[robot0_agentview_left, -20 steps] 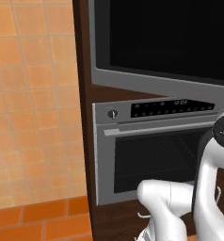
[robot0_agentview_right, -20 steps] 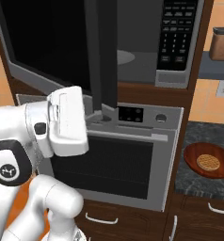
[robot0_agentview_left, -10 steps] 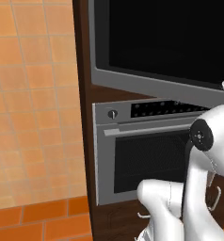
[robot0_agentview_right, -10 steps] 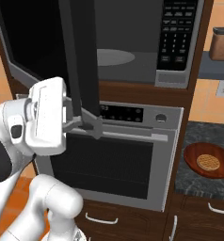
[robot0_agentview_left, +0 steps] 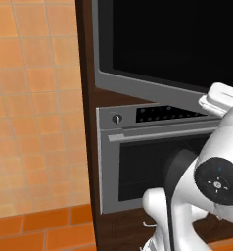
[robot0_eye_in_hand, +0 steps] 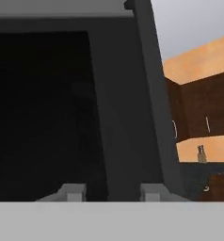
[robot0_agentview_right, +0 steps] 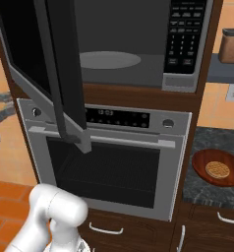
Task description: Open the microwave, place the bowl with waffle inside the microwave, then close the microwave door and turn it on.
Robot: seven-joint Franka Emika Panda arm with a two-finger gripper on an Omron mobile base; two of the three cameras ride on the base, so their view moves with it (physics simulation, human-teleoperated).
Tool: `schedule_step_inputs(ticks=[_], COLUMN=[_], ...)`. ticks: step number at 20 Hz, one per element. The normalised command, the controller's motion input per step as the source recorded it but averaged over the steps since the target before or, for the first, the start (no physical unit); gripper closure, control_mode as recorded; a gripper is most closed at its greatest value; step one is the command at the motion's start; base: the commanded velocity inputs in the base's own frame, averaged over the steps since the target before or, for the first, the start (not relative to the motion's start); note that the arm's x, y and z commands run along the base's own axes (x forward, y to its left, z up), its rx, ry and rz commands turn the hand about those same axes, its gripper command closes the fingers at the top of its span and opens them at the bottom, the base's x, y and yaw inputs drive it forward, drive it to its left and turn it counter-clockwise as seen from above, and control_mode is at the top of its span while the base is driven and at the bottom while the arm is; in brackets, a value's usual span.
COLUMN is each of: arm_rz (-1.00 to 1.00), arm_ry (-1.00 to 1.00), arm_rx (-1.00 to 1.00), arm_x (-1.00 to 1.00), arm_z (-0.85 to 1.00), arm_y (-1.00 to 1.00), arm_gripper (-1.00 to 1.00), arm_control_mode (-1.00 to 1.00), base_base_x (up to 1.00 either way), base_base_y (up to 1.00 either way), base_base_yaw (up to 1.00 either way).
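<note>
The pincer (robot0_eye_in_hand: 109, 192) faces the swung-open microwave door (robot0_agentview_right: 50, 64), its fingertips (robot0_eye_in_hand: 72, 192) apart with nothing between them. Well off to its right, the bowl (robot0_agentview_right: 218, 167) with the waffle (robot0_agentview_right: 218, 170) sits on the bench (robot0_agentview_right: 197, 182).

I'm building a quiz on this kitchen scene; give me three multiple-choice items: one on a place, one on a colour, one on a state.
1. Where is the bowl with the waffle?
A. inside the microwave
B. on the counter right of the oven
C. on the floor

2. What colour is the bowl?
A. reddish brown
B. white
C. blue

3. The microwave door is:
A. shut
B. missing
C. swung open

Answers: 1 B, the bowl rests on the dark counter beside the oven. 2 A, its rim shows reddish brown. 3 C, the door stands out to the left and the microwave cavity with its turntable is exposed.
</note>
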Motion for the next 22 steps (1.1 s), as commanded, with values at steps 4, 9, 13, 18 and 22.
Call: schedule_step_inputs(ticks=[4, 9, 13, 18, 22], arm_rz=[0.11, 0.22, 0.36, 0.53, 0.56], arm_ry=[0.27, 0.05, 0.05, 0.05, 0.00], arm_rx=[-0.11, 0.06, 0.13, 0.13, 0.14], arm_x=[-0.39, -0.12, 0.02, 0.00, 0.00], arm_z=[-0.25, -0.13, -0.22, -0.25, -0.11], arm_y=[-0.02, -0.88, -1.00, -0.88, -0.80], arm_gripper=[-1.00, -1.00, -1.00, -1.00, -1.00], arm_control_mode=[-1.00, -1.00, -1.00, -1.00, -1.00], base_base_x=[0.00, 0.00, 0.00, 0.00, 0.00], base_base_y=[0.00, 0.00, 0.00, 0.00, 0.00], base_base_yaw=[0.00, 0.00, 0.00, 0.00, 0.00])
